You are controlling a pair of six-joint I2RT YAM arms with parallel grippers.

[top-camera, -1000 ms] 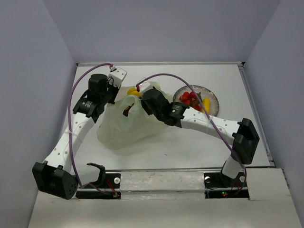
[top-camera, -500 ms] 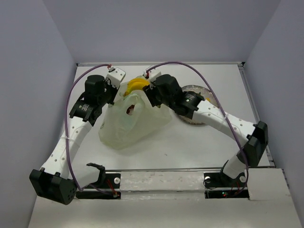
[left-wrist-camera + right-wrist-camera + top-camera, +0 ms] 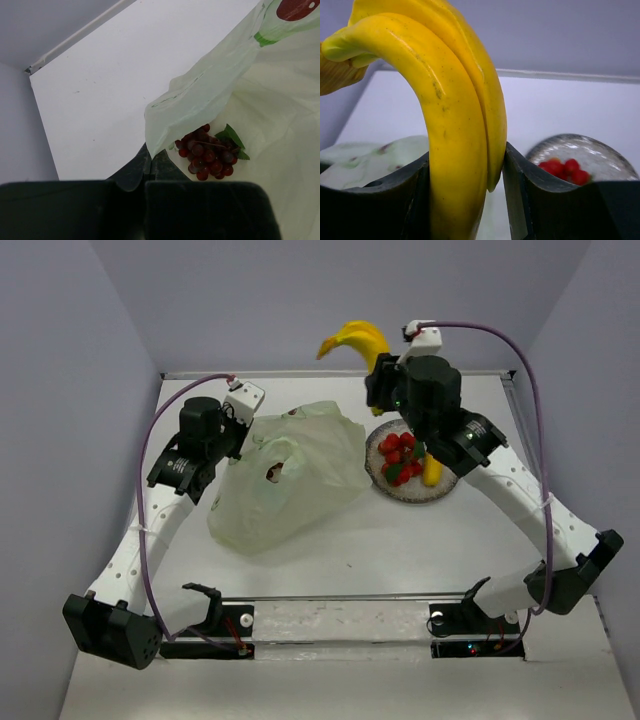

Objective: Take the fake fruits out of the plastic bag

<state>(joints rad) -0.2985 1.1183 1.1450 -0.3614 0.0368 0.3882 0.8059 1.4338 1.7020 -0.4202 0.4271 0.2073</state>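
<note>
My right gripper (image 3: 378, 368) is shut on a yellow banana bunch (image 3: 352, 341) and holds it high above the table's back, between bag and plate; it fills the right wrist view (image 3: 455, 115). My left gripper (image 3: 245, 428) is shut on the edge of the pale green plastic bag (image 3: 290, 475), pinching its rim (image 3: 152, 150). A dark red grape bunch (image 3: 209, 154) with a green leaf lies inside the bag. A red berry cluster (image 3: 399, 455) and a yellow fruit (image 3: 432, 470) lie on the grey plate (image 3: 447, 445).
Walls close in the table on three sides. The back rail (image 3: 330, 372) runs behind the bag and plate. The plate also shows in the right wrist view (image 3: 580, 150).
My right gripper has pulled the banana bunch up out of the bag and swung it up and right, above the plate. The bag has slumped flatter. The left gripper has stayed.
</note>
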